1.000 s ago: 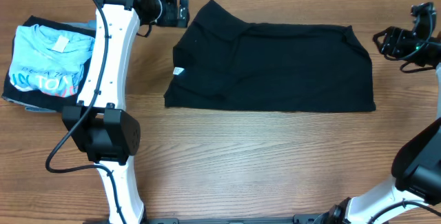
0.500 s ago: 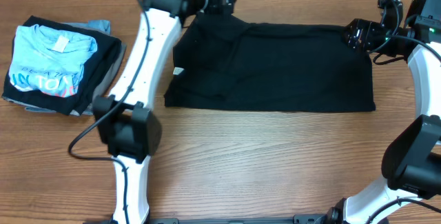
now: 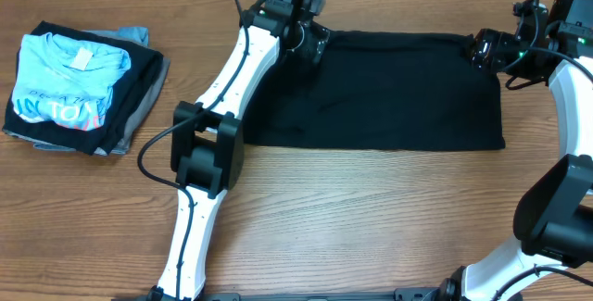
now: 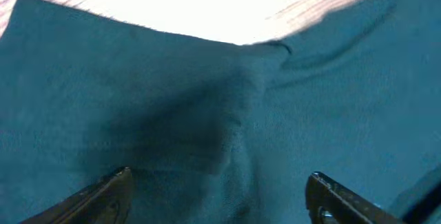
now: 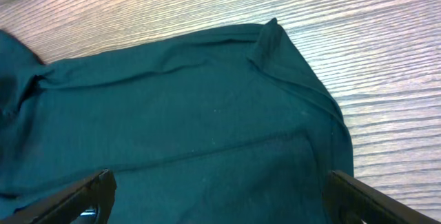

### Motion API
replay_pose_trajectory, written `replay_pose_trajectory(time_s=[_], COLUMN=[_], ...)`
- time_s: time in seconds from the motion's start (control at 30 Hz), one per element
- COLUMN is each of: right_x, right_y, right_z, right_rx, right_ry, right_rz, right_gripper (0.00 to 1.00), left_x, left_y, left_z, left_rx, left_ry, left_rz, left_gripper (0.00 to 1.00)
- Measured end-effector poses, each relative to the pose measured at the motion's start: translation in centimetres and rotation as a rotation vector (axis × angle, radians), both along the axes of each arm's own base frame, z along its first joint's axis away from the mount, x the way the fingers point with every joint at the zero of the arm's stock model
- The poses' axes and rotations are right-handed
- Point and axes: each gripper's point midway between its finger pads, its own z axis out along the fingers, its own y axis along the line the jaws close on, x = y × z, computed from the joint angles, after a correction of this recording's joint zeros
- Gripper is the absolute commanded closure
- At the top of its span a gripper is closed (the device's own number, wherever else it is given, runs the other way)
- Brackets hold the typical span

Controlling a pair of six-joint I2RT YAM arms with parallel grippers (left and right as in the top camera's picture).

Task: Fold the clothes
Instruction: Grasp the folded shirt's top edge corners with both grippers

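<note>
The black T-shirt [image 3: 398, 88] lies flat as a wide rectangle at the back middle of the wooden table. My left gripper [image 3: 310, 43] hovers low over its far left part, and the arm hides the shirt's left end. In the left wrist view the left gripper [image 4: 219, 184] is open, with a raised fold of the fabric [image 4: 138, 93] between and below its fingers. My right gripper [image 3: 480, 51] sits over the shirt's far right corner. In the right wrist view the right gripper [image 5: 220, 186] stands wide open well above the cloth [image 5: 193, 114], holding nothing.
A stack of folded clothes [image 3: 69, 88] lies at the left, a light blue lettered T-shirt on top of black and grey garments. Bare wooden table [image 3: 371, 218] stretches in front of the shirt. Both arm bases stand at the near edge.
The left arm has swung right, from beyond the shirt's far left corner onto the shirt, and now covers its left end. The right gripper moved in over the far right corner and opened wider.
</note>
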Motion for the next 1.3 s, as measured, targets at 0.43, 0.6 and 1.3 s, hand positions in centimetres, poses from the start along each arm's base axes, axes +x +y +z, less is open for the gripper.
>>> replay_pose_trajectory(time_s=[0.43, 0.6, 1.3], right_x=[0.6, 2.2, 9.6], right_y=[-0.3, -2.4, -0.9], right_z=[-2.1, -1.4, -10.3], right_rx=[0.001, -0.117, -0.336], right_ry=[0.021, -0.043, -0.089], right_rz=[-0.004, -0.035, -0.192], right_gripper=[0.02, 0.02, 0.32], left_x=[1.2, 1.5, 1.0], left_y=[-1.0, -2.8, -3.4], left_z=[1.0, 1.7, 1.3], left_rx=[0.129, 0.117, 0.119], left_ry=[-0.175, -0.228, -0.224], left_rz=[-0.226, -0.247, -0.261], left_gripper=[0.28, 0.28, 0.22])
